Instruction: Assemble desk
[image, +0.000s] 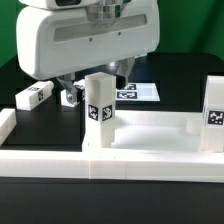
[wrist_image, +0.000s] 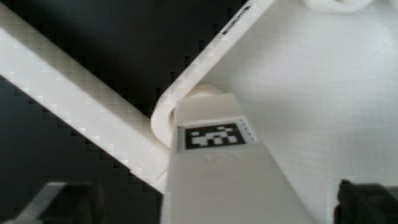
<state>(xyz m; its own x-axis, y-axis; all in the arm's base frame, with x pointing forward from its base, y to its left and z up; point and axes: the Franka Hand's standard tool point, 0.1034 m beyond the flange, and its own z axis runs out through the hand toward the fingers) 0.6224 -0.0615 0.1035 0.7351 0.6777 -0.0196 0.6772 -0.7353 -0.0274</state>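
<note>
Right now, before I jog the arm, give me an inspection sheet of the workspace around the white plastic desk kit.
Surface: black table.
Job's things: white tray-like desk top lying flat; centre leg and right leg, white square-section, upright at it; two loose legs lying behind, at the exterior view's left.
Clutter: long white border rail; marker board.
Grippers: gripper open above the centre leg, fingers clear of both sides.
Cables: nothing seen.
Surroundings: green backdrop behind the table, nothing else seen.
</note>
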